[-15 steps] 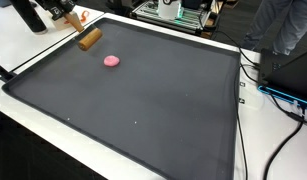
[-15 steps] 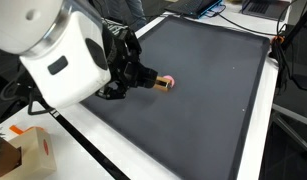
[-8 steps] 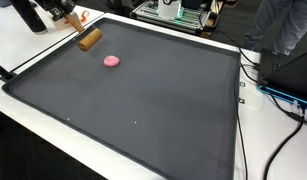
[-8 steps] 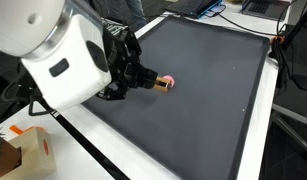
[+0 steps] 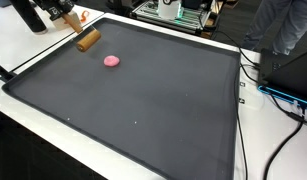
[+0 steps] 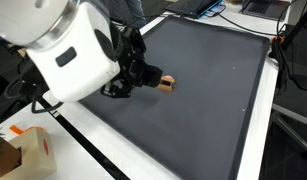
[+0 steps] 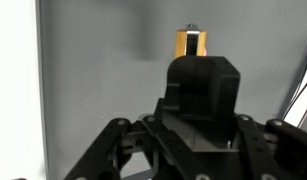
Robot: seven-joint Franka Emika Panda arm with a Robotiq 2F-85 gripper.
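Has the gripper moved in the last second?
Yes, a little. In an exterior view the gripper has moved slightly further over the black mat, carrying the wooden cylinder, judged against the mat's near edge.

The arm's black gripper [image 6: 141,78] hangs low over a dark mat [image 6: 218,95], carrying a short brown cylinder [image 6: 168,84]; a cardboard box [image 6: 33,152] sits off the mat.

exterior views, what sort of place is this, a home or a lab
Most likely a lab or workshop: a large dark mat covers a white table, loose cables lie beside it, and electronic equipment stands behind it.
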